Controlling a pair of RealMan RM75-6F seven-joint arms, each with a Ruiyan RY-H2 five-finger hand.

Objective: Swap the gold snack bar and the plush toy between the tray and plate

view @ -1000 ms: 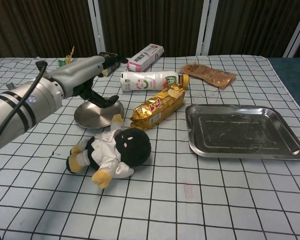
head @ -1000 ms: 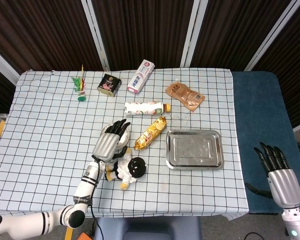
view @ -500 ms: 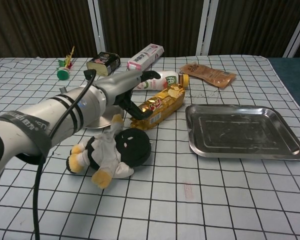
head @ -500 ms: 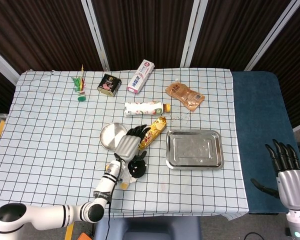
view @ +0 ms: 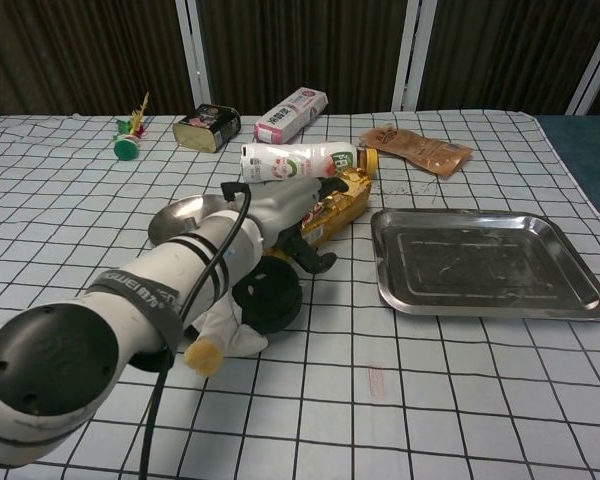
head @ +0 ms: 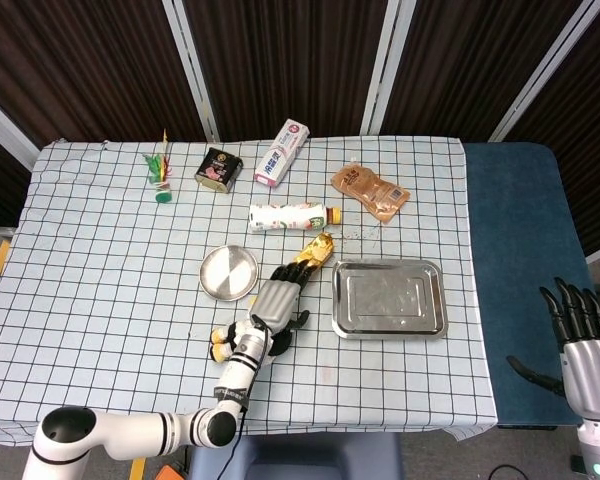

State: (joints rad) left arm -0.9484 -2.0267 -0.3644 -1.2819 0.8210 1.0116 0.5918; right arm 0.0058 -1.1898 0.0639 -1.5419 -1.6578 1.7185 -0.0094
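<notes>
The gold snack bar (head: 317, 248) (view: 348, 192) lies on the checked cloth between the round metal plate (head: 229, 272) (view: 175, 215) and the steel tray (head: 389, 298) (view: 480, 262); both are bare. My left hand (head: 280, 293) (view: 295, 215) lies over the bar's near end, fingers stretched along it and thumb hooked low in front. The plush toy (head: 225, 342) (view: 270, 298) lies on the cloth under my left forearm, partly hidden. My right hand (head: 583, 335) hovers off the table's right side, fingers apart and holding nothing.
A milk bottle (head: 292, 215) lies just behind the bar. Further back are a brown pouch (head: 369, 190), a toothpaste box (head: 283, 152), a dark tin (head: 218, 167) and a green shuttlecock (head: 161, 175). A blue surface borders the table's right edge.
My left hand has swept right from above the plate, across the plush toy, onto the snack bar. The right hand has barely moved at the right. The bar and toy have not moved.
</notes>
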